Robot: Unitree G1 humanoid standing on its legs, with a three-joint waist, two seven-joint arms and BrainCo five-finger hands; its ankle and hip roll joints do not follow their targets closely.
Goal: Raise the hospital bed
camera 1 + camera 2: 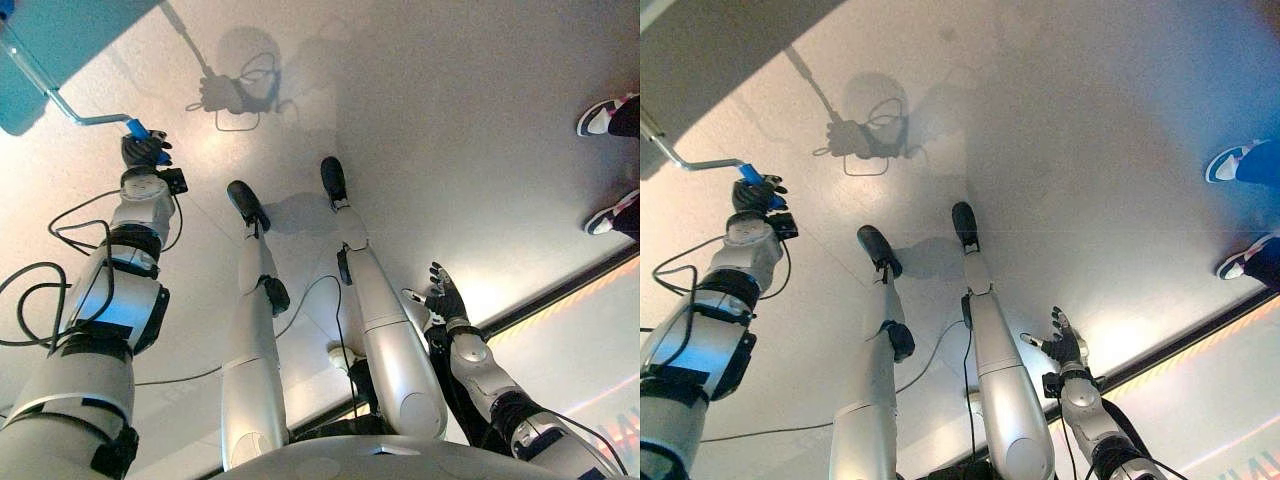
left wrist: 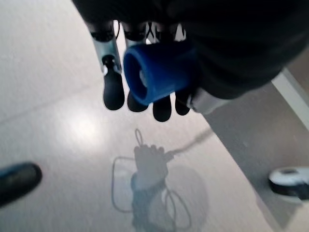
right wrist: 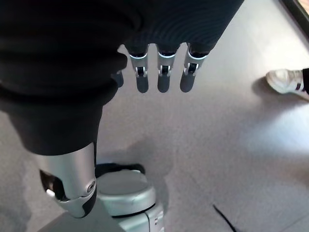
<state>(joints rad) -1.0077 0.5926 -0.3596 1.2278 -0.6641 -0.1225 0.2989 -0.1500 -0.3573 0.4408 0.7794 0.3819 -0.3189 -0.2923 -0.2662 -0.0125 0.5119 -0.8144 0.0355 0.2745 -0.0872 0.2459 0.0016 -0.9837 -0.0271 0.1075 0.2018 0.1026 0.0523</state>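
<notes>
A metal crank point(image 1: 70, 113) with a blue handle point(image 1: 137, 129) juts out over a darker stretch of floor at the upper left. My left hand point(image 1: 146, 150) is curled round that blue handle point(image 2: 157, 72), whose round end faces the left wrist camera with the fingers point(image 2: 113, 89) wrapped behind it. My right hand point(image 1: 444, 296) hangs low on the right with straight, spread fingers point(image 3: 161, 77) and nothing in it, far from the crank.
A person's shoes point(image 1: 604, 115) stand on the pale floor at the far right, the second shoe point(image 1: 610, 215) closer to me. A dark strip point(image 1: 560, 290) along the floor runs diagonally by my right hand. A darker stretch of floor fills the upper left corner.
</notes>
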